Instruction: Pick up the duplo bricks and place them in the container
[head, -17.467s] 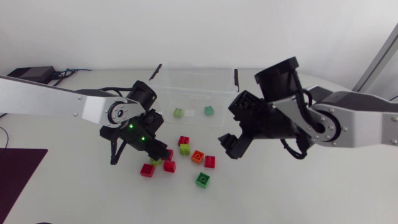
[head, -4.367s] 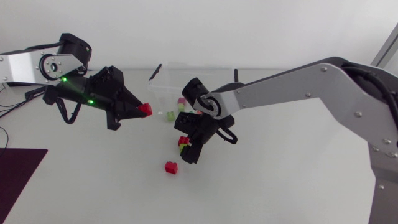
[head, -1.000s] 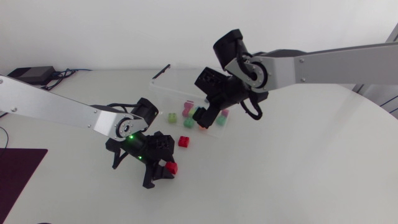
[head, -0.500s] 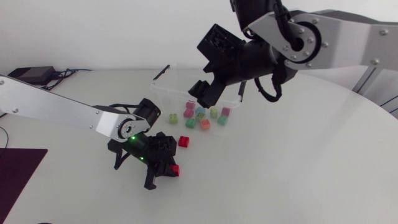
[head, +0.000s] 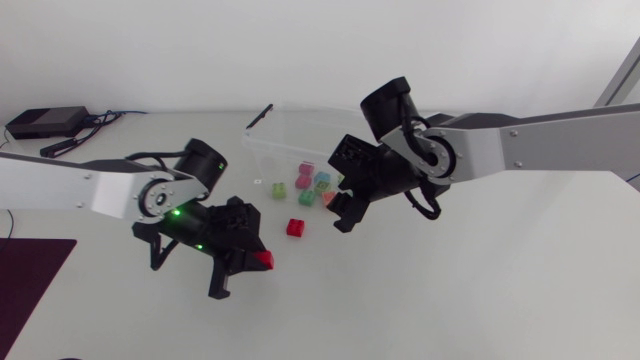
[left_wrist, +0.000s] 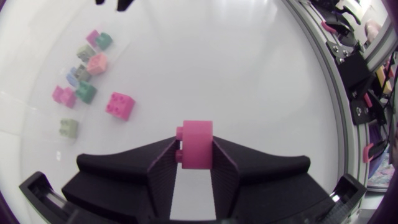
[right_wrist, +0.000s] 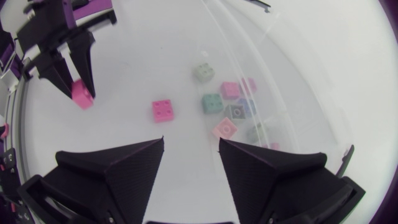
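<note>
Two red bricks sit outside the clear container: the held brick is clamped in the left gripper at near left, and the loose brick lies just near the container. The right gripper hangs wide and empty at the container's near right, over perhaps ten pastel bricks inside.

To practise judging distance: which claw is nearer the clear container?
Right. The right claw hangs beside the container; the left claw, shut on a red brick, is farther out, past the loose brick.

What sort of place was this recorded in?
Probably a robotics lab tabletop: a plain white table, the left gripper clamping a red brick, the right gripper open, and a clear container of toy bricks.
</note>
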